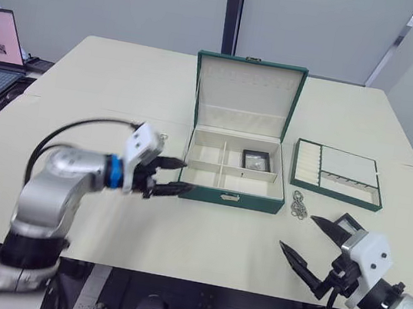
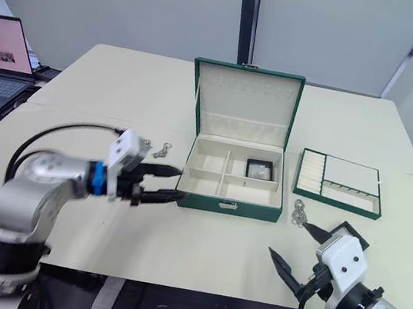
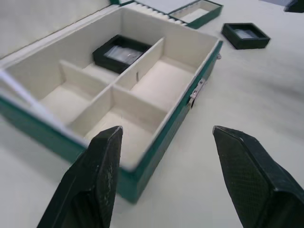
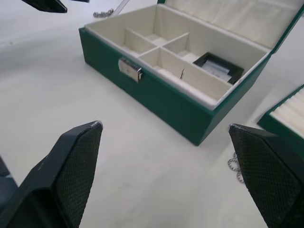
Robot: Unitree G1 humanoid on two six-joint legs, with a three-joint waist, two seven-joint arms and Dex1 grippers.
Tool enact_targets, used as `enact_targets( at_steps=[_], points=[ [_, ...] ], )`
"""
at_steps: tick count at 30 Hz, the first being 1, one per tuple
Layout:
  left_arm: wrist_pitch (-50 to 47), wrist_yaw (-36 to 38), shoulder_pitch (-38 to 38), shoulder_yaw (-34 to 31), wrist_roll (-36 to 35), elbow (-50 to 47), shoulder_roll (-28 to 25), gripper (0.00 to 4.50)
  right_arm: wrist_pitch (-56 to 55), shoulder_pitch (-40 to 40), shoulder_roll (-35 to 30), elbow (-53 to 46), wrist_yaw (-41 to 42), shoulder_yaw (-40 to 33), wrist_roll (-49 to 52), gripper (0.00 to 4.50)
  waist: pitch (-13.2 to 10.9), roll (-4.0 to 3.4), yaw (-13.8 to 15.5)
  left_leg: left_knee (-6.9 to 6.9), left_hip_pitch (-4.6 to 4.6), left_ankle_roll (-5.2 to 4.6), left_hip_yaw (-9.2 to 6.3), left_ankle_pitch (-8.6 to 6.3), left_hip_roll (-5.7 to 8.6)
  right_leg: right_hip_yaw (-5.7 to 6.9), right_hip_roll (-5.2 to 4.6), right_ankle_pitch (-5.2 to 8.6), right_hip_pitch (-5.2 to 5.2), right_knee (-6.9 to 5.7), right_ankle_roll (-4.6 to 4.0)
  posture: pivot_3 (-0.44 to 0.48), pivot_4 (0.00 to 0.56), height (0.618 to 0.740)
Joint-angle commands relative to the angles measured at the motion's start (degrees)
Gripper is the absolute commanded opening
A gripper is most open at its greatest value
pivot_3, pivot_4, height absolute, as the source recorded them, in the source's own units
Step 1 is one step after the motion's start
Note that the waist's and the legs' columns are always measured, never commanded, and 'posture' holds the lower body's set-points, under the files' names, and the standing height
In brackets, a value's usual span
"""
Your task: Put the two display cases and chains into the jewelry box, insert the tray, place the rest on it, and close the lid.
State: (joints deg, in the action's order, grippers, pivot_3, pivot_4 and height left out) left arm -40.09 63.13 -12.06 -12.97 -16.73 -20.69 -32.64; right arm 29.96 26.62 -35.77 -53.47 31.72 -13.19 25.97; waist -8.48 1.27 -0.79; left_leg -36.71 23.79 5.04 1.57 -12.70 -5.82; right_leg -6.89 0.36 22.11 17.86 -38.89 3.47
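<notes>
Jewelry box lies lid-up mid-table, one display case inside (another waits outside). Both grippers, left and right, hover spread and empty near the front edge, flanking it.

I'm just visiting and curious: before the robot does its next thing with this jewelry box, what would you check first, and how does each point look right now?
1. Box lid open: ok, it stands upright.
2. One display case in the box: ok, it lies in a back compartment.
3. Second case in the box: not ok, it sits on the table near the right gripper.
4. Chains in the box: not ok; one chain lies just right of the box's front right corner, another to its left.
5. Tray out of the way: ok, it rests on the table right of the box.
6. Both grippers free: ok, left gripper and right are open and empty.
</notes>
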Motion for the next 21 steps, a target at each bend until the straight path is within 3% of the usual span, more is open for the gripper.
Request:
enact_targets(
  at_steps=[1, 5, 8, 14, 21],
  points=[
    [9.26, -3.64, 7.93, -8.54, -0.27, -1.73, -0.72, 3.12, -2.85, 2.51, 0.17, -0.88, 1.24, 0.73, -1.18, 4.5, 0.02, 0.0, -0.02, 0.0, 0.0, -0.05, 0.01, -0.03, 0.0, -0.03, 0.0, 0.0, 0.02, 0.0, 0.0, 0.0, 0.15, 0.74],
    [16.78, -3.9, 20.35, -14.96, -0.4, -1.78, -2.23, 3.12, -5.58, 6.6, 0.4, -0.51, 3.0, -0.15, -2.1, 4.5, 0.02, 0.02, -0.21, 0.05, -0.02, -0.08, 0.02, -0.06, 0.01, -0.05, 0.0, 0.03, 0.07, 0.01, -0.06, 0.0, 0.15, 0.74],
    [18.36, -4.56, 25.04, -19.54, -1.79, -0.32, -3.98, 3.12, -7.24, 9.17, 0.47, -0.31, 4.72, -2.14, -1.73, 4.5, 0.1, 0.16, -0.35, 0.07, -0.02, -0.08, 0.01, -0.07, 0.0, -0.03, 0.0, 0.04, 0.07, 0.0, -0.08, 0.0, 0.15, 0.74],
    [20.66, -7.2, 25.34, -22.41, -3.1, 4.12, -6.0, 4.48, -8.65, 9.48, 0.48, 0.71, 6.37, -2.28, -1.6, 4.5, 0.25, 0.37, -0.36, 0.09, -0.04, -0.1, -0.02, -0.09, 0.02, -0.02, 0.0, 0.09, 0.3, 0.01, -0.16, 0.0, 0.15, 0.74],
    [18.95, -8.86, 24.21, -21.54, -5.15, 4.62, -7.89, 4.48, -9.12, 8.52, 0.27, 1.53, 7.19, -2.48, -1.7, 4.5, 0.27, 0.41, -0.67, 0.16, -0.04, -0.1, -0.01, -0.09, 0.01, -0.04, 0.02, 0.09, 0.25, 0.0, -0.17, 0.0, 0.15, 0.74]
  ],
)
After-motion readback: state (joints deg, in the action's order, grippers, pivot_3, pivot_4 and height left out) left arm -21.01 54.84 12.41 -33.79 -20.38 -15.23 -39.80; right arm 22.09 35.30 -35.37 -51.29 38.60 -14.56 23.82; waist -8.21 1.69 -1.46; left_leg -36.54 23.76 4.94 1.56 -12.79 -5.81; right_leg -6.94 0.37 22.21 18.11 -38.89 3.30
